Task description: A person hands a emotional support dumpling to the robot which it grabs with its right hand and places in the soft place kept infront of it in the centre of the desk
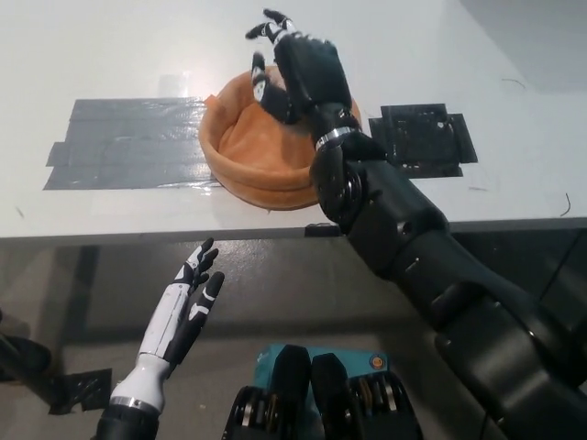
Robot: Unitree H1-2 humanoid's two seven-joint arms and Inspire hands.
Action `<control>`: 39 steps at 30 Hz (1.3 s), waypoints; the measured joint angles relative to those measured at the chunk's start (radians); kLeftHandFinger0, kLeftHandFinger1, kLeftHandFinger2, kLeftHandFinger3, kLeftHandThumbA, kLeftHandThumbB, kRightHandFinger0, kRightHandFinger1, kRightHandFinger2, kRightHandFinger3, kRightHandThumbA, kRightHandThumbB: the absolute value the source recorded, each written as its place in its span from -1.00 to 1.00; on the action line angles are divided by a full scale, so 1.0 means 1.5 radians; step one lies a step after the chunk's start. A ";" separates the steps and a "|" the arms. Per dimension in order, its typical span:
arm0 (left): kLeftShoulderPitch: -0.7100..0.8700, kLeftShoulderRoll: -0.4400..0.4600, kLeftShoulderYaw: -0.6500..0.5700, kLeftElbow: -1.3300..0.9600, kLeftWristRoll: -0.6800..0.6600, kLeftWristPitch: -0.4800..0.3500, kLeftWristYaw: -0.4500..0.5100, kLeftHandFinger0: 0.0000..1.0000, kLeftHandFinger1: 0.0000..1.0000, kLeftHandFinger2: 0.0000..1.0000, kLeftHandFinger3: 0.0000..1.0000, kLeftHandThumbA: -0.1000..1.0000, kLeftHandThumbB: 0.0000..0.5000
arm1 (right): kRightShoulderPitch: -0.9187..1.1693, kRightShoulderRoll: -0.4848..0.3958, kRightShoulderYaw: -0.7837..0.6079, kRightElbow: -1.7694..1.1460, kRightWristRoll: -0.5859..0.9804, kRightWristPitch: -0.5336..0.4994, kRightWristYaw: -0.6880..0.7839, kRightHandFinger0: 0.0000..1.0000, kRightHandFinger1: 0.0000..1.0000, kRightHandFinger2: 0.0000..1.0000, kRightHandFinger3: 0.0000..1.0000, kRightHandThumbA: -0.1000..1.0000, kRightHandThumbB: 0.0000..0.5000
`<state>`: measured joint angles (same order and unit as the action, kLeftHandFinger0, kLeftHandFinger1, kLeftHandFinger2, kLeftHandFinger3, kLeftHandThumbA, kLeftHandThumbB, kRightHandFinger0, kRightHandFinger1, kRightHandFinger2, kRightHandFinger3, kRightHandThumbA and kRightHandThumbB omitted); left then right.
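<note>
Emotional support dumpling: partly visible in the head view, under the right hand. Soft orange basket (240, 160): near the worktop (110, 55) front edge. Right hand (295, 71): over the basket's far rim, fingers curled, grip indeterminate. Left hand (183, 307): below that edge, fingers spread, empty.

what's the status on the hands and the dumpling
Right hand open over the orange basket, the dumpling still at its palm. Left hand open, idle below the table edge. Dumpling partly in sight. Nothing in the way.
</note>
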<state>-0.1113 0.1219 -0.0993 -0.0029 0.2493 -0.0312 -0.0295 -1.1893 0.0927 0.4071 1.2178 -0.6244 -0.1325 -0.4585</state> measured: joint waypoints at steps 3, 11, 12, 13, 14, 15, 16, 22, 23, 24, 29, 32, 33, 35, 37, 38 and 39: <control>0.000 0.000 0.000 0.000 0.000 0.000 0.000 1.00 1.00 1.00 1.00 0.94 -0.90 | 0.000 -0.003 -0.001 0.000 0.010 0.005 0.039 1.00 1.00 1.00 1.00 0.68 0.51; -0.002 0.001 0.000 0.000 0.000 0.000 0.000 1.00 1.00 1.00 1.00 0.95 -0.85 | 0.002 -0.022 -0.008 -0.053 0.035 0.008 0.137 1.00 1.00 1.00 1.00 1.00 0.72; -0.003 0.001 0.000 0.000 0.000 0.000 0.000 1.00 1.00 1.00 1.00 0.95 -0.85 | 0.004 -0.026 -0.010 -0.066 0.038 0.008 0.145 1.00 1.00 1.00 1.00 1.00 0.67; -0.003 0.001 -0.001 0.000 0.000 0.000 0.000 1.00 1.00 1.00 1.00 0.95 -0.85 | 0.007 -0.030 -0.012 -0.081 0.041 0.008 0.151 1.00 1.00 1.00 1.00 1.00 0.66; -0.004 0.001 -0.001 0.000 0.000 0.000 0.000 1.00 1.00 1.00 1.00 0.95 -0.85 | 0.011 -0.034 -0.015 -0.095 0.043 0.008 0.157 1.00 1.00 1.00 1.00 1.00 0.71; -0.004 0.001 -0.001 0.000 0.000 0.000 0.000 1.00 1.00 1.00 1.00 0.95 -0.82 | 0.016 -0.039 -0.020 -0.117 0.045 0.008 0.164 1.00 1.00 1.00 1.00 1.00 0.70; -0.004 0.001 -0.001 0.000 0.000 0.000 0.000 1.00 1.00 1.00 1.00 0.94 -0.82 | 0.019 -0.043 -0.024 -0.132 0.049 0.009 0.169 1.00 1.00 1.00 1.00 1.00 0.69; -0.004 0.001 -0.001 0.000 0.000 0.000 0.000 1.00 1.00 1.00 1.00 0.94 -0.87 | 0.052 -0.077 -0.051 -0.280 0.064 0.027 0.201 1.00 1.00 1.00 1.00 1.00 0.64; -0.004 0.001 -0.001 0.000 0.000 0.001 0.000 1.00 1.00 1.00 1.00 0.93 -0.85 | 0.058 -0.082 -0.057 -0.304 0.066 0.029 0.205 1.00 1.00 1.00 1.00 1.00 0.62; -0.004 0.001 -0.001 0.000 0.000 0.001 0.000 1.00 1.00 1.00 1.00 0.93 -0.85 | 0.065 -0.088 -0.063 -0.330 0.068 0.032 0.209 1.00 1.00 1.00 1.00 1.00 0.61; -0.004 0.001 -0.001 0.000 -0.001 0.001 0.000 1.00 1.00 1.00 1.00 0.90 -0.87 | 0.110 -0.116 -0.091 -0.455 0.079 0.050 0.227 1.00 1.00 1.00 1.00 1.00 0.45; -0.004 0.001 -0.001 0.001 -0.001 0.002 0.000 1.00 1.00 1.00 1.00 0.90 -0.98 | 0.153 -0.131 -0.105 -0.538 0.085 0.061 0.235 1.00 1.00 1.00 1.00 1.00 0.33; -0.004 0.001 -0.001 0.001 -0.001 0.002 0.000 1.00 1.00 1.00 1.00 0.90 -0.96 | 0.168 -0.134 -0.108 -0.560 0.086 0.064 0.237 1.00 1.00 1.00 1.00 1.00 0.36; -0.004 0.001 -0.001 0.002 -0.001 0.002 0.000 1.00 1.00 1.00 1.00 0.91 -0.99 | 0.199 -0.138 -0.113 -0.605 0.087 0.071 0.240 1.00 1.00 1.00 1.00 1.00 0.27; -0.004 0.001 -0.001 0.003 -0.001 0.002 0.000 1.00 1.00 1.00 1.00 0.90 -0.98 | 0.242 -0.143 -0.117 -0.658 0.088 0.078 0.245 1.00 1.00 1.00 1.00 1.00 0.18; -0.004 0.001 -0.001 0.004 -0.001 0.002 0.000 1.00 1.00 1.00 1.00 0.90 -0.93 | 0.249 -0.144 -0.118 -0.671 0.089 0.079 0.246 1.00 1.00 1.00 1.00 1.00 0.14; -0.003 0.001 -0.001 0.005 -0.001 0.002 0.000 1.00 1.00 1.00 1.00 0.91 -0.92 | 0.274 -0.147 -0.120 -0.702 0.090 0.082 0.249 1.00 1.00 1.00 1.00 1.00 0.13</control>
<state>-0.1163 0.1229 -0.1005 0.0048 0.2482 -0.0281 -0.0302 -0.7780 -0.1272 0.2273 0.1649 -0.4899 -0.0090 -0.0849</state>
